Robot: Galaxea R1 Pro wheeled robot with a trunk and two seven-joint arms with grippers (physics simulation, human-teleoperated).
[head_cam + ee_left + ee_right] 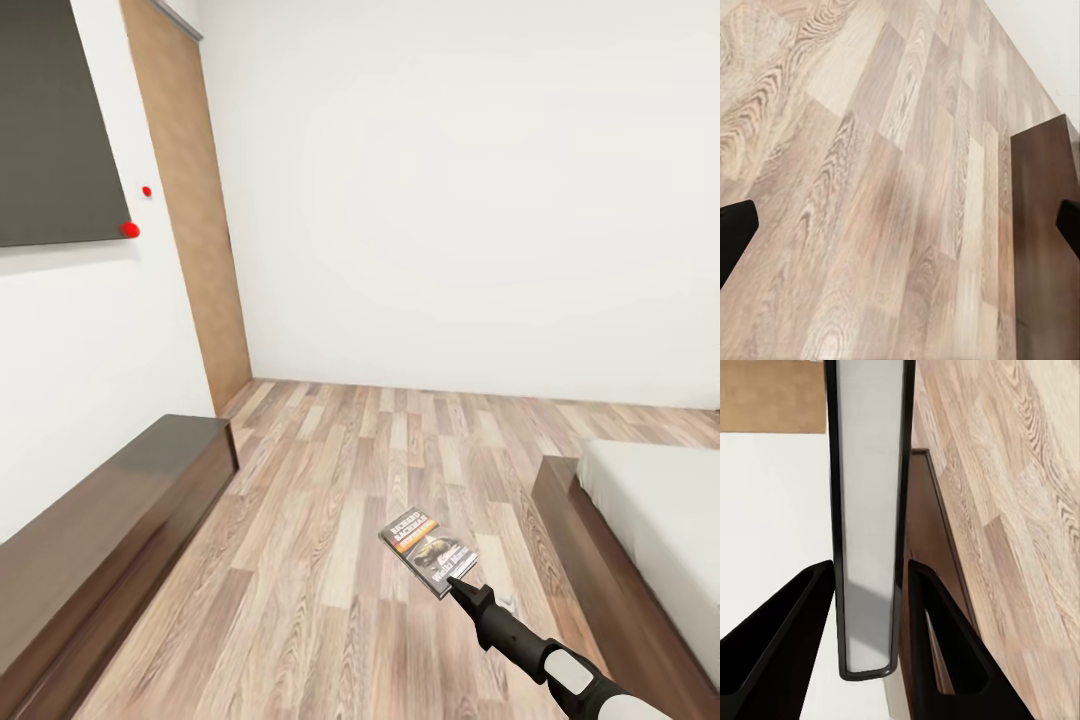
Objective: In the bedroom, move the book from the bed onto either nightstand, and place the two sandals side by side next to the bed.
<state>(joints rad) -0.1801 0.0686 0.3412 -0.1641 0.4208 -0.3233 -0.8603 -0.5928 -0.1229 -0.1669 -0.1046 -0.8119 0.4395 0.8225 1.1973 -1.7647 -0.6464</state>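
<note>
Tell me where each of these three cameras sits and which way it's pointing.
Head view: on the robot's head, looking forward and down at plank floor, bed and right gripper holding the book.
Left wrist view: on the left arm, facing the floor; both black fingertips wide apart.
Right wrist view: on the right arm, sighting along the book's edge between its fingers.
Head and right wrist views share the book.

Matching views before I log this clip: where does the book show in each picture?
Head view: the book is low, right of centre, held by the right gripper.
Right wrist view: seen edge-on, clamped between the fingers.
Left wrist view: not in it.
Shared landmark: the wood-plank floor.
</note>
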